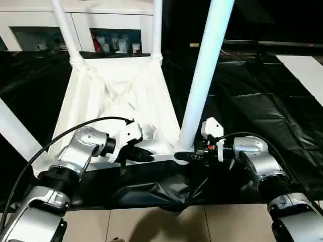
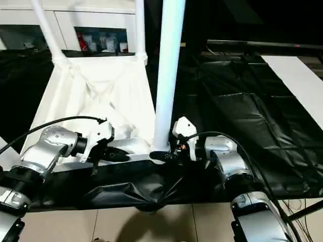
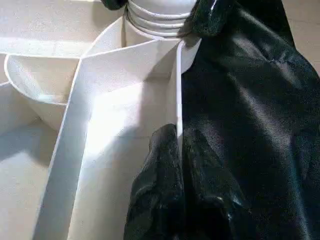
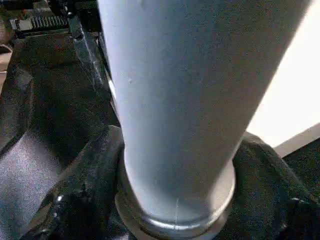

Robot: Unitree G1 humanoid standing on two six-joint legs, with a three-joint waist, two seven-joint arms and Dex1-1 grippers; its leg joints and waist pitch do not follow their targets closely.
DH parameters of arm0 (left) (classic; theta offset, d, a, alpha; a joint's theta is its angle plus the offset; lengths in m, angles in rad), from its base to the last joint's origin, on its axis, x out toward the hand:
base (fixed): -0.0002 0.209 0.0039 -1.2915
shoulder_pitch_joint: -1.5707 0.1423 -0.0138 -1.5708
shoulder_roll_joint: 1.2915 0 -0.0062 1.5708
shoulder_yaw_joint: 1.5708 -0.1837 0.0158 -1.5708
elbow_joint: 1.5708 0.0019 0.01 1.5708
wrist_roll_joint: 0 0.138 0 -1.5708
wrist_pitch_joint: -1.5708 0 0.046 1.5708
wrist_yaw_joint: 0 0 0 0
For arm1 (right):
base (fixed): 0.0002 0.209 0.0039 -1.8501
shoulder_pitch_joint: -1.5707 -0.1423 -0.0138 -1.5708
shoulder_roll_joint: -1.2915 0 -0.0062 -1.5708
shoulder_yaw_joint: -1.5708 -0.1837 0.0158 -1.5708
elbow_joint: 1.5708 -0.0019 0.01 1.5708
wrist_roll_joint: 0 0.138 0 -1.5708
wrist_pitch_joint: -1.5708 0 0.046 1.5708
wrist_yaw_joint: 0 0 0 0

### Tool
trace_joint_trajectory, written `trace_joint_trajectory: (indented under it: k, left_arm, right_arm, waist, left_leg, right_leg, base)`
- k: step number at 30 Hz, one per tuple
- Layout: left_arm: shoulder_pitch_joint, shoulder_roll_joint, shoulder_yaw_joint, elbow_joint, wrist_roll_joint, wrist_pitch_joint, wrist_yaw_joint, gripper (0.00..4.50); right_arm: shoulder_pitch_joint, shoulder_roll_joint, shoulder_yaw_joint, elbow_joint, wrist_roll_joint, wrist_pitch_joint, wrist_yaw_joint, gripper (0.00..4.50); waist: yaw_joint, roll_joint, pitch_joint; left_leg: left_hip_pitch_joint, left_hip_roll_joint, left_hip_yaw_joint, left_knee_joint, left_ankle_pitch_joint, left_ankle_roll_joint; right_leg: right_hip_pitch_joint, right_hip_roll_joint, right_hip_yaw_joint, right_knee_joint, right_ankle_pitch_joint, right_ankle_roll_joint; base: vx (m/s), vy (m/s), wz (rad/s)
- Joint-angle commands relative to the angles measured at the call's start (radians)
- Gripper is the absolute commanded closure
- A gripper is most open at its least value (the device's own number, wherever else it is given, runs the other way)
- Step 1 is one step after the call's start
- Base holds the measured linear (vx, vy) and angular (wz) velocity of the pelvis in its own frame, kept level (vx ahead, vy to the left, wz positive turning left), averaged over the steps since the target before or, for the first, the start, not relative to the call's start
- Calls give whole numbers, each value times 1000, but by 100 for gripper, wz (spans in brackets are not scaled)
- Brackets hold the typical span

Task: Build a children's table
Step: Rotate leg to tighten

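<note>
Upside down on black sheeting (image 1: pixel 262 108), ribbed underside up: tabletop (image 1: pixel 118 88), legs rising from its corner sockets. Nearest the right arm, a leg (image 1: pixel 204 75) standing in the near corner socket. Right gripper (image 4: pixel 175 200) around that leg's base, fingers (image 4: pixel 75 200) apart on either side of it. Left gripper (image 3: pixel 175 150) pinched shut on the tabletop's near rim (image 3: pixel 177 100). Behind, a white cabinet (image 1: pixel 116 30) with glass doors.
</note>
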Motion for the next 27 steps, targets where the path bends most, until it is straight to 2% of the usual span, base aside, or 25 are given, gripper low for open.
trace_joint_trajectory:
  k: [1,5,7,9,10,11,12,13,14,15,17,19,20,22,24,26,27]
  left_arm:
    - [26,5,-22,10,1,23,-29,450]
    - [29,-1,-18,0,-6,39,-28,450]
    - [27,-17,-18,18,5,51,9,450]
    - [12,-44,-14,58,28,51,84,450]
    - [-4,-69,-7,88,37,55,139,450]
    - [-17,-87,-1,110,43,59,178,450]
    - [-30,-104,4,131,47,70,214,450]
    - [-56,-137,11,176,60,84,286,450]
    - [-65,-149,13,193,65,86,315,450]
    - [-76,-164,17,214,70,90,354,450]
    - [-111,-223,40,275,74,111,484,450]
    - [-127,-251,52,298,71,130,533,450]
    - [-142,-270,57,317,79,129,585,450]
    - [-151,-280,57,327,81,129,599,450]
    - [-156,-278,48,323,88,116,580,450]
    - [-158,-275,42,320,95,112,562,450]
    - [-161,-275,41,324,98,108,560,450]
  right_arm:
    - [-14,-4,-11,7,2,7,5,163]
    - [-5,2,-20,12,13,14,1,181]
    - [-9,27,-44,49,11,21,-97,183]
    - [-20,57,-72,100,-4,23,-245,185]
    - [-23,78,-89,123,-6,36,-326,185]
    - [-24,94,-100,138,-6,46,-384,185]
    - [-24,111,-109,148,-7,47,-433,185]
    - [-28,147,-127,168,-7,51,-538,185]
    - [-30,160,-134,175,-5,55,-578,185]
    - [-35,176,-143,184,-2,60,-620,185]
    - [-61,240,-169,210,21,79,-718,185]
    - [-86,271,-170,233,16,92,-780,185]
    - [-109,293,-159,256,-1,98,-827,185]
    - [-125,306,-135,269,-30,89,-845,185]
    - [-137,312,-135,264,-29,55,-798,185]
    - [-138,311,-144,255,-18,39,-761,185]
    - [-139,311,-149,254,-15,35,-751,130]
  waist:
    - [3,-4,-58]
    - [3,-3,-59]
    - [0,2,-58]
    - [-7,0,-55]
    - [-15,4,-52]
    - [-21,1,-49]
    - [-23,18,-49]
    - [-29,21,-48]
    - [-36,16,-46]
    - [-38,13,-47]
    - [-36,13,-47]
    - [-37,11,-47]
    - [-36,14,-46]
    - [-36,16,-47]
    - [-35,11,-49]
    - [-34,11,-51]
    - [-33,11,-51]
  left_leg:
    - [10,4,9,-56,-196,56]
    - [10,3,10,-54,-186,60]
    - [11,2,10,-54,-186,57]
    - [10,1,10,-56,-209,42]
    - [13,-1,8,-59,-246,20]
    - [18,-3,6,-62,-291,1]
    - [21,-4,4,-62,-313,-12]
    - [22,-5,0,-64,-348,-22]
    - [22,-7,4,-64,-362,-22]
    - [24,-9,-1,-64,-387,-26]
    - [25,-9,-1,-64,-396,-16]
    - [28,-10,-2,-63,-404,-18]
    - [27,-10,-3,-64,-409,-19]
    - [27,-10,-5,-65,-422,-20]
    - [18,-10,-6,-68,-407,-9]
    - [17,-9,-4,-68,-398,-2]
    - [16,-9,-4,-68,-392,1]
  right_leg:
    - [48,-26,20,-49,-96,-254]
    - [49,-25,20,-47,-75,-261]
    - [48,-24,20,-48,-72,-263]
    - [46,-25,21,-51,-108,-257]
    - [42,-26,24,-58,-169,-245]
    - [40,-27,24,-67,-247,-226]
    - [36,-28,25,-69,-279,-219]
    - [36,-27,23,-75,-327,-201]
    - [33,-23,24,-81,-348,-191]
    - [30,-24,22,-88,-408,-166]
    - [27,-24,21,-93,-428,-156]
    - [24,-24,20,-95,-447,-154]
    - [22,-24,19,-96,-462,-148]
    - [21,-23,16,-101,-472,-134]
    - [28,-24,16,-97,-430,-137]
    - [28,-24,17,-95,-397,-147]
    - [29,-24,18,-93,-385,-151]
  base:
    - [0,0,0]
    - [0,0,0]
    - [0,0,0]
    - [0,0,0]
    - [0,0,0]
    - [0,0,0]
    - [0,0,0]
    - [0,0,0]
    - [0,0,0]
    - [0,0,0]
    - [0,0,0]
    - [0,0,0]
    - [0,0,0]
    - [0,0,0]
    - [0,0,0]
    - [0,0,0]
    - [0,0,0]
